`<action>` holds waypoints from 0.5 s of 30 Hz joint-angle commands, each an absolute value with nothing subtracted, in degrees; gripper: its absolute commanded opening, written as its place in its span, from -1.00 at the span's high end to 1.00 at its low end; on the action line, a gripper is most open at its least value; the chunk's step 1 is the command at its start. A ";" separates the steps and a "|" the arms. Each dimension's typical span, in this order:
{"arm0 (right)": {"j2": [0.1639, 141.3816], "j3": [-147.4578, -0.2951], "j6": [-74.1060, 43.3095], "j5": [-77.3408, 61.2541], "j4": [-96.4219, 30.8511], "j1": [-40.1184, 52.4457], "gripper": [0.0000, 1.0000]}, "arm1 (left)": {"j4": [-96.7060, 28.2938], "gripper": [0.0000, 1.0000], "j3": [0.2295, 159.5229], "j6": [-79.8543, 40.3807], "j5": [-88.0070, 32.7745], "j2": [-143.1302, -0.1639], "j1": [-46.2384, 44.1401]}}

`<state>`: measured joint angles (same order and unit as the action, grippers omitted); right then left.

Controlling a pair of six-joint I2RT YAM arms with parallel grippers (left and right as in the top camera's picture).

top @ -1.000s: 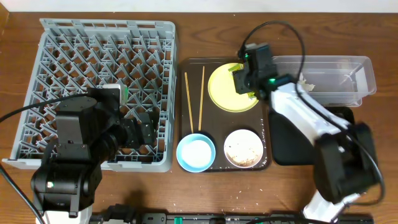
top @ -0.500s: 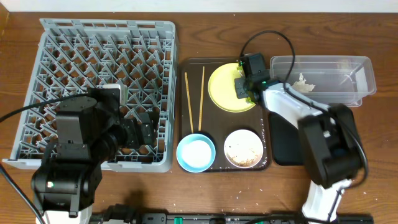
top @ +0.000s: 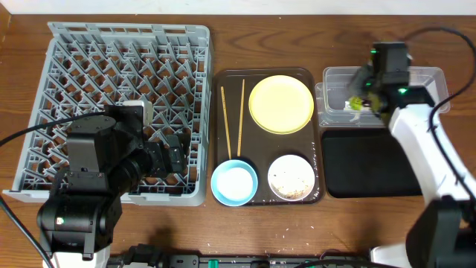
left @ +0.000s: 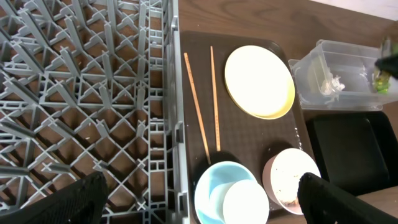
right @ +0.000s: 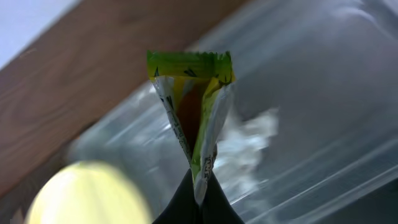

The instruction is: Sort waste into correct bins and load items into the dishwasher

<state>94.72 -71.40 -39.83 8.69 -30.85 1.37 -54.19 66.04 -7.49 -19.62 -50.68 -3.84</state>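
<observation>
While R claw pinches it, green-yellow wrapper looks creased.

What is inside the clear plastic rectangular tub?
Crumpled white scraps lie in the clear plastic rectangular tub. The right pincer holds a green-and-yellow snack wrapper over it, and the arm covers part of its floor.

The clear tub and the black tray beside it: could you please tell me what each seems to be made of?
The clear tub looks like thin transparent plastic: one sees straight through its walls, and its rim catches the light. The black tray is probably plastic as well, smooth and uniformly dark with rounded corners; its sheen is hard to judge from overhead.
</observation>
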 commanded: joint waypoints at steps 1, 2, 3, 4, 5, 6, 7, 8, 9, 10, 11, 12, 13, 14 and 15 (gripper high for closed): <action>99.02 -70.67 -46.22 8.49 -30.57 -2.13 0.98 | -54.33 -0.96 66.98 -7.38 -20.53 -50.48 -3.60; 99.88 -70.67 -46.04 8.23 -30.37 -2.68 0.87 | -54.33 -0.96 66.98 -7.38 -20.53 -50.48 -3.60; 100.38 -70.67 -44.38 6.81 -30.00 -3.09 0.60 | -54.33 -0.96 66.98 -7.38 -20.51 -50.48 -3.60; 100.47 -70.70 -41.01 4.34 -29.15 -3.40 0.23 | -54.35 -0.96 66.98 -7.38 -20.53 -50.48 -3.60; 100.40 -70.72 -37.26 2.15 -28.16 -3.55 -0.04 | -54.37 -0.96 66.98 -7.40 -20.53 -50.48 -3.60; 99.96 -70.83 -33.39 0.45 -27.42 -3.62 -0.21 | -54.39 -0.96 66.98 -7.40 -20.56 -50.48 -3.60; 99.48 -71.00 -30.79 -0.38 -27.20 -3.70 -0.39 | -54.39 -0.96 66.98 -7.42 -20.56 -50.48 -3.60; 98.48 -71.24 -28.42 -1.78 -27.24 -3.68 -0.44 | -54.68 -0.96 66.98 -7.86 -20.58 -50.48 -3.60; 97.01 -71.26 -25.82 -4.56 -27.27 -3.64 -0.47 | -55.46 -0.96 66.98 -8.05 -20.58 -50.46 -3.60; 95.81 -71.26 -24.58 -6.81 -27.51 -3.55 -0.47 | -55.92 -0.95 66.98 -8.05 -20.56 -50.48 -3.60; 93.23 -71.26 -22.98 -11.35 -28.25 -3.25 -0.46 | -55.68 -0.96 66.98 -8.05 -20.58 -50.48 -3.60; 91.66 -71.26 -22.11 -14.15 -28.84 -2.92 -0.42 | -55.57 -0.96 66.98 -8.05 -20.58 -50.46 -3.60; 89.76 -71.26 -20.84 -17.80 -29.54 -2.46 -0.38 | -55.18 -0.96 66.98 -8.08 -20.58 -50.48 -3.60; 88.38 -71.24 -19.51 -20.67 -30.22 -1.87 -0.33 | -54.94 -0.96 66.98 -8.34 -20.58 -50.52 -3.62; 86.74 -71.26 -18.13 -23.33 -30.94 -0.86 -0.30 | -54.74 -0.96 66.98 -8.95 -20.60 -50.65 -3.62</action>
